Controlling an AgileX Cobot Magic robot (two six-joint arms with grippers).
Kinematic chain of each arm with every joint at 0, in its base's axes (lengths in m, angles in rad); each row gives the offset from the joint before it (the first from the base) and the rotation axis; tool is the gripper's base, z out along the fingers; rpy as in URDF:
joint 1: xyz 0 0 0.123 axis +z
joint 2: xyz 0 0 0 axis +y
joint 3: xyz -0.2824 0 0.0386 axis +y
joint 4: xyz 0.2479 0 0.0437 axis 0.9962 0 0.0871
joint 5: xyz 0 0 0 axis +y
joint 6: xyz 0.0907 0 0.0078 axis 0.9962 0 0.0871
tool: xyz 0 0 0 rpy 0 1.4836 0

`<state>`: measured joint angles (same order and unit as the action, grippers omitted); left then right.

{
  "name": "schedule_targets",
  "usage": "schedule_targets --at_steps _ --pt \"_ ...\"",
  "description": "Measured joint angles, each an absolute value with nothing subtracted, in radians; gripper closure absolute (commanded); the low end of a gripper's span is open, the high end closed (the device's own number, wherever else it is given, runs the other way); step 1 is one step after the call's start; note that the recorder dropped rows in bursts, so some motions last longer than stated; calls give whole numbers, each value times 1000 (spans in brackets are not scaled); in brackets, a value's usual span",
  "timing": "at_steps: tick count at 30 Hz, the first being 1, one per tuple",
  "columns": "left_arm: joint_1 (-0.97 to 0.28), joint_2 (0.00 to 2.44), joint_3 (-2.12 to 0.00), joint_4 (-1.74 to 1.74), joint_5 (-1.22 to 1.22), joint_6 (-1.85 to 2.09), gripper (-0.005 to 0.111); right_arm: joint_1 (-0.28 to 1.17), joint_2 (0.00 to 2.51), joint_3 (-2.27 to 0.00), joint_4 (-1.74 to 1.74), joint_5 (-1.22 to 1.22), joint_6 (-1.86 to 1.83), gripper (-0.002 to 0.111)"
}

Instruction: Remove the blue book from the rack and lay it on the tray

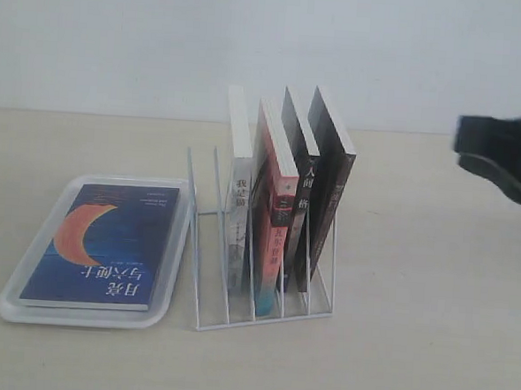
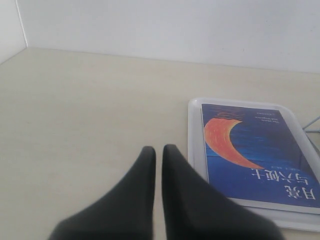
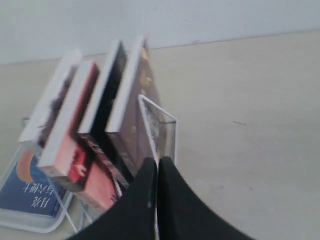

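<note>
The work surface (image 1: 428,347) was a pale, wood-grained table top; a plain white wall (image 1: 120,36) closed it off at the rear.

The left gripper (image 2: 158,150) was clenched, its dark fingers drawn together with only a sliver between them and nothing held. The tray (image 2: 196,150) lay just beyond and to one side of its fingertips, apart from them. The blue book (image 2: 250,145) lay flat in that tray, cover up, crescent moon showing, inside the raised rim on all visible sides. Bare table extended ahead of this gripper to the wall.

The right gripper (image 3: 157,162) was likewise clenched on nothing. The rack (image 3: 157,107) stood just ahead of its fingertips, end wire nearest. Four upright books (image 3: 95,115) leaned in the slots beyond that wire. Open table lay to the far side of the gripper from the rack.

The exterior view showed the rack between the right gripper and the tray, with the tray's edge just beside the rack's outer divider. The right gripper appeared there only as a dark blur at the frame edge, well apart from the rack. The one empty slot nearest the tray was plain only in this view. The left wrist view alone showed the left gripper's closure. The right wrist view caught one corner of the tray and book past the rack, blurred.
</note>
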<state>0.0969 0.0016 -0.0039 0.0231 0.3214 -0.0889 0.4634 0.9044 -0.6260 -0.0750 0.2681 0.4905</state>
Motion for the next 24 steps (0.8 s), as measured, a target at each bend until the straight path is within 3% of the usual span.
schedule_targets --at_steps 11,24 --pt "97 2 -4 23 321 -89 103 172 401 -242 37 243 497 108" --pt "97 2 -4 23 321 -89 103 100 80 -87 41 234 426 108"
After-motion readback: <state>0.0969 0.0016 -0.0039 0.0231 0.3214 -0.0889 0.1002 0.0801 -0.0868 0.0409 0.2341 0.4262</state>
